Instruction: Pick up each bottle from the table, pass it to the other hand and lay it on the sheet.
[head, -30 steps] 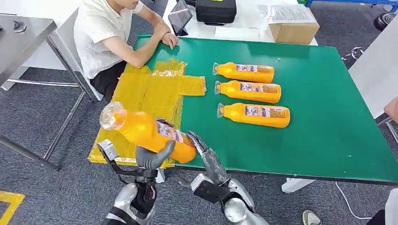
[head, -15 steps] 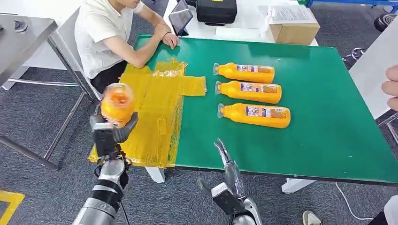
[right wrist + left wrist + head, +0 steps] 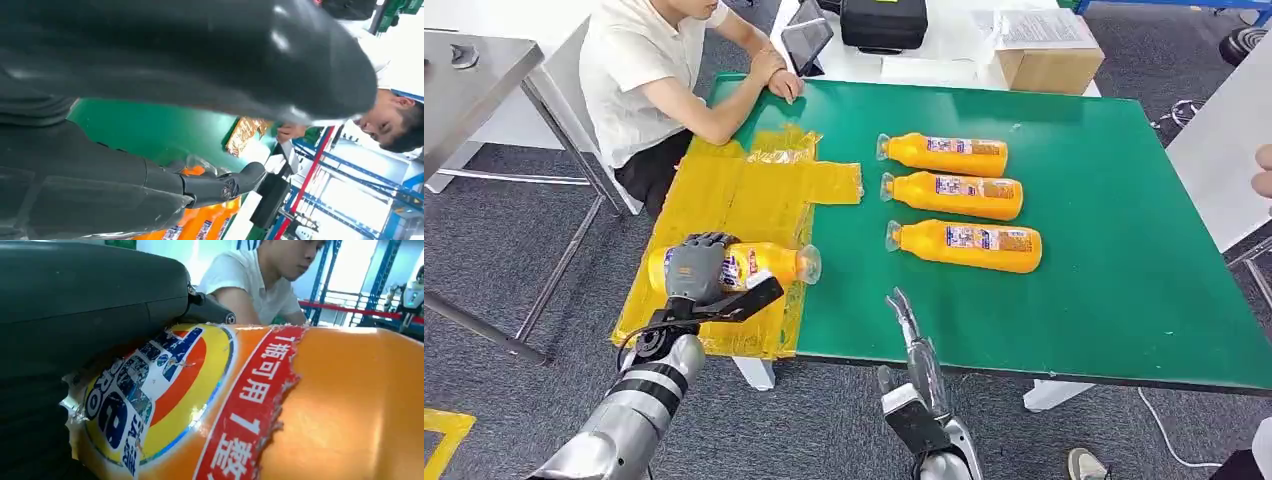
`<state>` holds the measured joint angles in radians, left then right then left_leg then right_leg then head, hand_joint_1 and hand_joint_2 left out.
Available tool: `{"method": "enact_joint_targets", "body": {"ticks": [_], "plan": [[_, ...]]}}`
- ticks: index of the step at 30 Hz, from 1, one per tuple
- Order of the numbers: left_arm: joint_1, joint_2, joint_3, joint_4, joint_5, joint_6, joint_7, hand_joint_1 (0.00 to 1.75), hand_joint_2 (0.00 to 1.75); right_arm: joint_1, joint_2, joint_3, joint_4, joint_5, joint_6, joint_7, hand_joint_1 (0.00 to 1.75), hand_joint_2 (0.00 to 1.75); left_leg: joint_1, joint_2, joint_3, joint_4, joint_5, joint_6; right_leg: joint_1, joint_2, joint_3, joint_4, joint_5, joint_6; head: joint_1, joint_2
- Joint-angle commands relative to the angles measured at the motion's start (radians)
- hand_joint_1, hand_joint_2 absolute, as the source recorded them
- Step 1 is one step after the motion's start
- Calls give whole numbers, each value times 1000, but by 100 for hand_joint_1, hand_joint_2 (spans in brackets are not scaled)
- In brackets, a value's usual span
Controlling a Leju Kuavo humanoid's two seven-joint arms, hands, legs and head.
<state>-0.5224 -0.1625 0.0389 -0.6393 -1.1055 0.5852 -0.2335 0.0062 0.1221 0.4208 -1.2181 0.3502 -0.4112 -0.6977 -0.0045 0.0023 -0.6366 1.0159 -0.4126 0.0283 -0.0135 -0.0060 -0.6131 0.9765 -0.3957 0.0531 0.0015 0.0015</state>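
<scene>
Your left hand grips an orange bottle around its labelled body, fingers wrapped over the top; the bottle lies level over the near part of the yellow sheet, its clear cap end pointing to 3 o'clock, near the sheet's edge (whether it rests on the sheet or hangs just above it, you cannot tell from here). Your right hand holds nothing, fingers straight and apart, pointing to 12 o'clock over the near edge of the green table; three more orange bottles lie side by side at 1 o'clock from it, caps toward the sheet. A person sits at 11 o'clock, forearm resting on the table's far corner.
</scene>
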Motion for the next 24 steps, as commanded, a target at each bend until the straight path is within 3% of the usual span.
{"method": "enact_joint_targets", "body": {"ticks": [1,5,6,7,8,9,13,14,16,17,24], "plan": [[-76,45,-78,136,14,-71,11,175,175,-6,4,-32,6,-8,11,0,0,0,1,-1,6,0,-2,-2,1,-1,6,0,-3,-2,0,0],[-93,52,-136,147,61,-241,37,175,175,0,7,-47,5,-22,27,0,0,0,2,-1,9,0,-4,-3,2,0,9,1,-4,-3,0,0],[-99,52,-143,153,80,-281,45,126,175,2,7,-49,4,-28,27,0,0,0,1,-1,7,0,-3,-3,1,0,8,0,-4,-3,0,0],[-105,50,-143,160,109,-326,42,28,175,1,6,-48,6,-30,25,0,0,0,2,-2,9,0,-4,-3,1,0,10,0,-4,-4,0,0],[-110,51,-143,167,157,-394,25,5,175,1,2,-44,5,-39,22,0,0,0,2,-2,13,0,-5,-4,2,0,13,1,-6,-5,0,0],[-112,55,-152,168,184,-433,8,0,175,0,-1,-40,6,-47,16,0,0,0,1,-2,6,0,-2,-2,1,-1,7,0,-3,-3,0,0],[-112,75,-202,157,307,-619,-52,0,175,-8,-24,-22,10,-87,-10,0,0,0,0,0,8,-1,-3,-2,0,1,8,-1,-2,-2,0,0],[-113,80,-216,157,322,-650,-51,0,175,-10,-27,-21,12,-94,-11,0,0,175,1,0,10,-1,-4,-2,1,2,11,-1,-3,-3,0,0],[-111,92,-249,149,343,-692,-66,0,175,-15,-33,-15,13,-101,-16,0,0,175,1,0,8,-1,-2,-2,1,1,8,-1,-2,-2,0,0],[-107,90,-249,144,358,-695,-71,0,0,-17,-33,-17,18,-107,-14,0,0,175,1,-1,10,-1,-2,-2,1,0,11,-1,-3,-2,0,0],[-88,103,-286,112,451,-750,-102,0,0,-27,-37,-3,23,-112,-26,0,0,175,1,-1,11,-2,-2,-2,0,2,11,-1,-2,-3,0,0]]}}
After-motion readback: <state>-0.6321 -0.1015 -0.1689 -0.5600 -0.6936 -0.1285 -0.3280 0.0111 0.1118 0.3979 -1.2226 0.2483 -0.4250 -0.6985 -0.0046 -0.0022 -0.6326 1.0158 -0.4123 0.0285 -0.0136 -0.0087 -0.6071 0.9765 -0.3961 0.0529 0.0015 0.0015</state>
